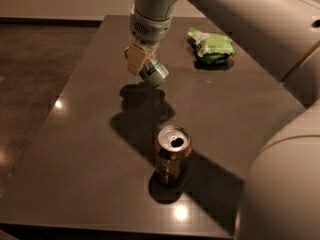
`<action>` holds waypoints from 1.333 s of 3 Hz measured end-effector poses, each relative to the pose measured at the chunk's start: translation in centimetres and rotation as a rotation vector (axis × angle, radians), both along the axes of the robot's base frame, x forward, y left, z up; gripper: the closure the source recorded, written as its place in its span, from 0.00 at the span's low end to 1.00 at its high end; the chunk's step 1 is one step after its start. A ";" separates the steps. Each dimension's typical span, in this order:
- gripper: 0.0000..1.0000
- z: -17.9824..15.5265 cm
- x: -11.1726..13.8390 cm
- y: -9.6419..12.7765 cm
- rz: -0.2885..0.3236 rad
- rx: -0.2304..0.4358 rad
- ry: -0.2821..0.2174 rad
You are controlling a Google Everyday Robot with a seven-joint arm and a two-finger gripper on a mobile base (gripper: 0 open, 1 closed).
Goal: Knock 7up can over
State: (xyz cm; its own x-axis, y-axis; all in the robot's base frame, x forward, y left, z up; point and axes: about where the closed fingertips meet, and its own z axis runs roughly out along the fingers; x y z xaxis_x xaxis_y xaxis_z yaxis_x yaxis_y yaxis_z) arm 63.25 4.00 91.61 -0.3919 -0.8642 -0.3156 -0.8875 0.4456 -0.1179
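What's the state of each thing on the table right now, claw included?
claw: shut on the 7up can, above the far middle of the table.
7up can: tilted in the claw's grip, not yet lying on its side.
brown can: upright, top opened, near the front edge, apart from the claw.
snack bag: lying crumpled at the far right, nothing touching it.

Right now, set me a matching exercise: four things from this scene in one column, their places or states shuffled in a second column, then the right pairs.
Things
1. 7up can
2. brown can
3. snack bag
4. gripper

Places or states
A. upright near the front edge, top opened
B. lying at the far right of the table
C. above the far middle, jaws closed on a can
D. tilted, held off the surface

Pairs: 1-D, 2-A, 3-B, 4-C
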 end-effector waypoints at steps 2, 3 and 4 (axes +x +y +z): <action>0.59 -1.6 -0.5 -0.2 0.041 -0.074 0.102; 0.28 -2.6 -0.7 0.0 0.071 -0.110 0.146; 0.00 -3.8 -0.7 0.5 0.102 -0.122 0.182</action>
